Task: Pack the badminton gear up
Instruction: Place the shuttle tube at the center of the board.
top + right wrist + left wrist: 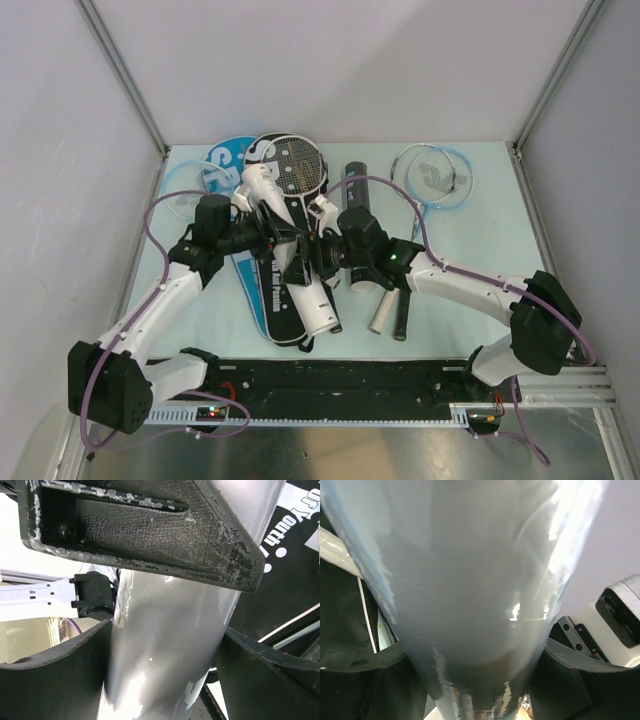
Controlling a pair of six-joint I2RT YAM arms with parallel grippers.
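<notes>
Step in hand, as I judge it: getting the white tube [314, 303] under two-handed control — most likely to steady one end while the other works the cap, or to pass it across. It lies slantwise over the black cover [262, 300] at mid-desk [470, 240], with the black tube [357, 180] apart, to the right. My left claw [268, 232] is set fairly wide and clamped across the tube's upper stretch; in the left wrist view its fingers [365, 680] sit hard against both sides of the barrel. My right claw [318, 258] straddles the tube just below, near its widest. Its fingers [55, 680] look to meet the wall, but I cannot tell if they truly bite — the view is too close. Next move calls for a firm right-hand squeeze before any pull, square to the barrel; it looks slick.
</notes>
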